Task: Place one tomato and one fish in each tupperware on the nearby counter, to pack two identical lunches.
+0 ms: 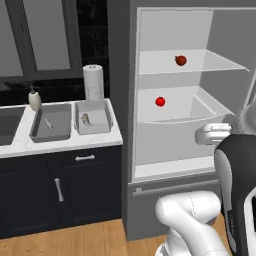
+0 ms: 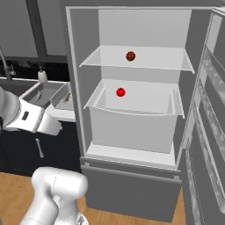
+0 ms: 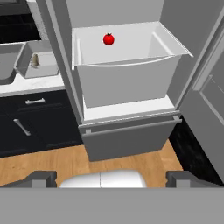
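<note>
Here the fridge (image 1: 190, 95) stands open beside the counter (image 1: 60, 142). A bright red tomato (image 1: 160, 101) sits on the clear shelf over the white drawer (image 2: 132, 116), and a darker tomato (image 1: 180, 60) lies on the shelf (image 2: 140, 59) above it. On the counter the two tupperware rest side by side: the darker tray (image 1: 51, 123) holds a fish (image 1: 48, 123), the lighter tray (image 1: 93, 117) holds a second fish (image 1: 85, 119). The gripper (image 3: 111, 177) hangs back from the fridge, jaws spread wide, holding nothing

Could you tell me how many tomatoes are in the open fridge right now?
2: a darker tomato on the upper shelf, and a bright red tomato on the shelf below. Others may be hidden.
</note>
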